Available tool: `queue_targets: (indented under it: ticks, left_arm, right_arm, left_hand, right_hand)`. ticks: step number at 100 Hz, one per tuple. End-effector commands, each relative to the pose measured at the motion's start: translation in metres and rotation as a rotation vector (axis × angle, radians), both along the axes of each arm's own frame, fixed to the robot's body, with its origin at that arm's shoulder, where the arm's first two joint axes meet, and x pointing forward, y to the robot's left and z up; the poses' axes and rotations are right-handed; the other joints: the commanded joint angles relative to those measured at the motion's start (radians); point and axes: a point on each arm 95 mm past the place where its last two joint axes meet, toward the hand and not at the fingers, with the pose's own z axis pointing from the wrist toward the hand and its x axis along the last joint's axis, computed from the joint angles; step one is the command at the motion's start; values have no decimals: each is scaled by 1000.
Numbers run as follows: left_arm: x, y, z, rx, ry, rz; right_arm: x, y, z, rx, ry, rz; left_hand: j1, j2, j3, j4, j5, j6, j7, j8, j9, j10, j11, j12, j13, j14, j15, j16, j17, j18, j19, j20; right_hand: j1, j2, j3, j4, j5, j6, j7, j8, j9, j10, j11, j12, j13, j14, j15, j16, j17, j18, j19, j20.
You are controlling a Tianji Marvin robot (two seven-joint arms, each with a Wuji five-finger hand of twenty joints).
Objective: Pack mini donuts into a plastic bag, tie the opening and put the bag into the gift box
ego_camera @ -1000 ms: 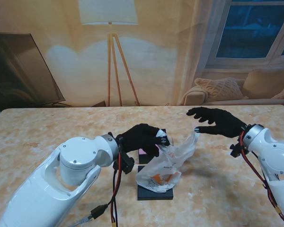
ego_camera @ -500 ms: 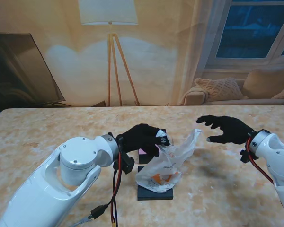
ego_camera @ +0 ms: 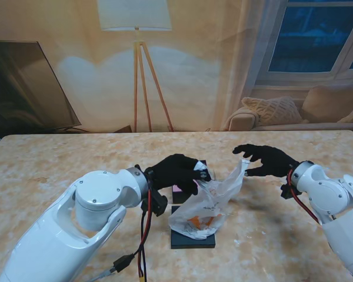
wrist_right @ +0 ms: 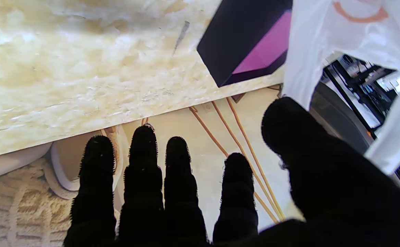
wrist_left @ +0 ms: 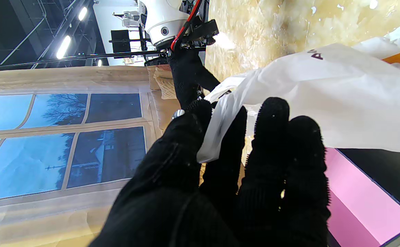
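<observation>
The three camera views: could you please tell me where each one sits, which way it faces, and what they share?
Stand view: above the shoulders, facing down at the table; both arms, left robot hand, right robot hand.
Left wrist view: along the fingers, toward the window; left robot hand pinching the plastic bag.
Right wrist view: along spread fingers past the table edge.
Shared: the plastic bag and the gift box appear in all three.

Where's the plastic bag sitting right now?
In the stand's view the plastic bag sits mid-table on the dark gift box. The left hand pinches one handle, and the open right hand is beside the other.
</observation>
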Motion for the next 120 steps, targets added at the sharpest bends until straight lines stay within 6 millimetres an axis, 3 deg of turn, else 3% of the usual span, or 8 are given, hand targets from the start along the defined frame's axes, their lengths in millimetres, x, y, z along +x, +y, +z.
queue_targets:
  ticks: [1,40,71,76,82,88,100,120]
  left_arm:
    - [-3,-3,1,-8,5,-17]
    - [-1,-2,0,-8,6,-14]
    - [-1,-1,0,-7,4,-14]
    - [-1,-1,0,-7,4,-13]
    - [-1,-1,0,-7,5,-12]
    - [-1,-1,-1,-6,6,-12]
    - [0,-1,-1,-3,8,-12]
    - [3,2,0,5,-1,-45]
  right_arm:
    - [0,9,-4,25,19,13]
    - [8,23,-7,122,29,13]
    - [8,30,-8,196,88,27]
    - [9,32,-8,209,98,27]
    - [10,35,-9,221,109,28]
    - [11,39,-10,237,115,25]
    - [10,46,-11,294,140,15]
    - [6,54,-6,344,140,39]
  left_hand:
    - [26,-17,0,-12,31,-29,30,16,23,-7,6,11,19,4,18,20,-1,-8,21,23]
    - [26,-17,0,-12,31,-29,30,17,22,-6,6,10,19,6,18,21,-2,-8,20,23]
    - [25,-17,-1,-12,31,-30,30,17,23,-6,6,9,19,5,18,21,-2,-6,21,24]
    - [25,-17,0,-12,31,-31,31,17,23,-7,6,9,19,4,18,21,-2,-6,21,24]
    - [25,-17,0,-12,31,-30,30,16,22,-7,6,9,19,6,18,21,-2,-6,20,24]
    - [25,-17,0,-12,31,-29,30,17,22,-6,6,9,19,5,18,21,-3,-6,20,24]
    - [24,-16,-1,-12,31,-30,30,16,22,-6,6,8,18,4,18,21,-6,-6,20,24]
    - [13,-18,-8,-14,29,-37,25,12,20,-13,4,4,15,2,15,20,-20,-5,15,25]
  right_hand:
    - [-35,-21,22,-29,14,-40,17,12,0,-29,16,4,5,-6,14,-5,-11,0,23,-14]
    - [-15,33,16,-42,153,-119,157,26,117,-97,72,17,61,-40,63,15,12,4,53,-20]
    - [-19,-12,61,-48,278,-164,243,55,184,-107,92,29,101,-70,94,33,32,6,63,-23]
    - [16,-25,29,-145,304,-193,309,38,204,-117,98,39,111,-77,103,44,37,6,67,-24]
    - [59,-31,-28,-201,326,-248,458,-4,232,-131,114,51,128,-84,117,57,45,2,71,-24]
    - [70,32,-77,-196,385,-274,541,29,275,-157,141,65,159,-101,146,73,55,0,77,-23]
    - [103,217,-247,-144,514,-245,606,114,375,-177,243,122,240,-125,258,143,81,3,103,-10]
    - [164,299,-348,-106,543,-190,605,183,404,-179,373,198,280,-140,416,231,111,16,134,23]
